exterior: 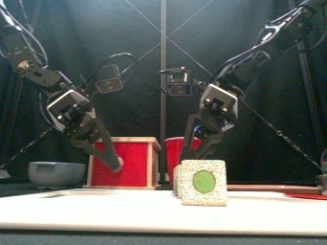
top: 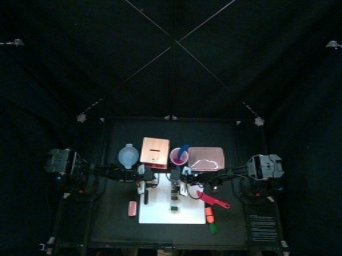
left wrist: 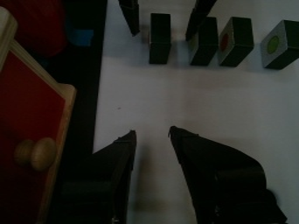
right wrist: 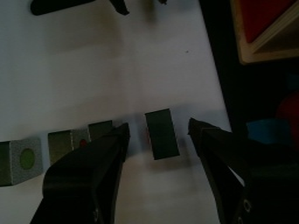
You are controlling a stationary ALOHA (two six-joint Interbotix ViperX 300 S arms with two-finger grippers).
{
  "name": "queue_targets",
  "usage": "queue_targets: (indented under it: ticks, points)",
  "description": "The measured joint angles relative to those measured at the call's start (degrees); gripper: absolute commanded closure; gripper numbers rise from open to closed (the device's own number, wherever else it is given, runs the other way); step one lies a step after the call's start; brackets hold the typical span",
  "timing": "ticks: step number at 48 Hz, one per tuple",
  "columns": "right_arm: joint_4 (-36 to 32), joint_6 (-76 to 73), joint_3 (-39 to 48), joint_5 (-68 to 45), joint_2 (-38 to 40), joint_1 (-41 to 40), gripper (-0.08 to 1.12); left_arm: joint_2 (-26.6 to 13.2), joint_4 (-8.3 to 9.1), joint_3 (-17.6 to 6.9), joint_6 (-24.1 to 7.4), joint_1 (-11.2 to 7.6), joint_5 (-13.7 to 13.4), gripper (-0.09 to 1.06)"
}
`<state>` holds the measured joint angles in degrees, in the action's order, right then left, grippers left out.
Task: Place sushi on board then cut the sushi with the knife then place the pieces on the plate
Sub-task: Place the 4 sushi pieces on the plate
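Sushi (exterior: 201,182) dark green, pale face, green or red centre; board (exterior: 128,212) white; drawer front (exterior: 124,165) red.

Sushi blocks (left wrist: 237,42) upright, apart, on board (left wrist: 198,101)

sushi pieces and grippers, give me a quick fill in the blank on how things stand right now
1. The sushi pieces stand in a row on the white ____.
2. The left gripper and the right gripper both have their jaws ____.
3. The wooden box has a ____ drawer front.

Missing words: board; open; red.
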<state>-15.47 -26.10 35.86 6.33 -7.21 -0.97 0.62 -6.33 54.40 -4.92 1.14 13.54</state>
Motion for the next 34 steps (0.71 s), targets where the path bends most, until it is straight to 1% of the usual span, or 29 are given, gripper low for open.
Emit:
queue_targets:
  ticks: [6, 14, 18, 23, 27, 34]
  points:
    - [-0.1, -0.1, -0.4, 0.0, -1.5, -0.2, 0.22, -0.3, -0.09, -0.1, 0.0, 0.09, 0.1, 0.21]
    - [-0.3, 0.2, -1.1, 0.0, -3.1, -0.4, 0.41, -0.4, 0.00, -0.1, 0.0, 0.09, 0.1, 0.21]
    - [-0.4, 0.0, -1.1, 0.3, -3.1, -0.4, 0.47, -0.5, 0.00, -0.1, 0.1, 0.18, 0.0, 0.21]
    - [-0.3, 0.2, -1.1, 1.8, -2.5, -0.4, 0.48, -0.5, 0.00, -0.1, 0.1, 0.18, 0.0, 0.21]
    - [-0.2, 0.0, -0.8, 4.0, -0.5, -0.4, 0.48, -0.5, -0.09, -0.1, 0.1, 0.18, 0.1, 0.21]
    - [-0.2, -0.2, 1.5, 8.2, 5.4, -1.1, 0.48, -0.5, -0.09, -0.1, 0.1, 0.18, 0.0, 0.21]
